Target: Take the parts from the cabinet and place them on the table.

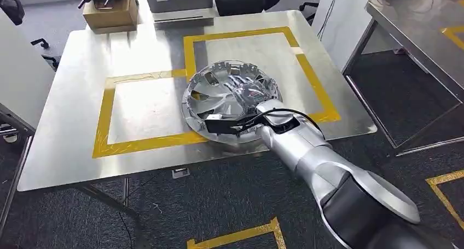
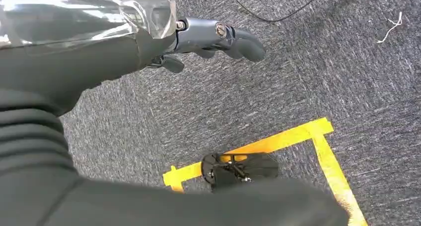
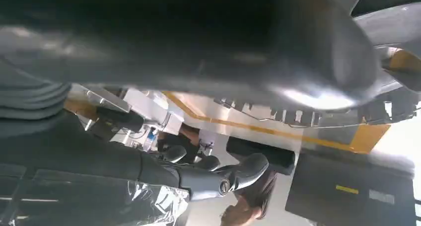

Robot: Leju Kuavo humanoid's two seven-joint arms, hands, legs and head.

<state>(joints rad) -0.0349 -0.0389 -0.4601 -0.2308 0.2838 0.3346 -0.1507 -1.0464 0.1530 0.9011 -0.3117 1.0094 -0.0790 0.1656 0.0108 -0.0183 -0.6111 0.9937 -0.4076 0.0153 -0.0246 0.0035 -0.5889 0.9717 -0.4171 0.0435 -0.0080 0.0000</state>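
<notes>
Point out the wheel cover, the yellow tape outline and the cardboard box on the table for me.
wheel cover [image 1: 216, 96]: head view, on a spoke.
yellow tape outline [image 1: 103, 117]: head view, on its left strip.
cardboard box [image 1: 109, 13]: head view, on its front face.

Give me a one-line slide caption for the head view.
Right robot hand rests on a silver wheel cover lying across the yellow tape on the steel table.

One silver wheel cover [image 1: 232, 102] is counted on the counter [image 1: 71, 123]. Two yellow-taped squares [image 1: 104, 123] are marked on the counter top. One cardboard box [image 1: 109, 12] is noted at the far edge. A second steel counter [image 1: 416, 24] is seen to the right. One robot hand [image 1: 249, 93] is seen over the wheel cover, one more hand [image 2: 218, 37] above the carpet.
</notes>
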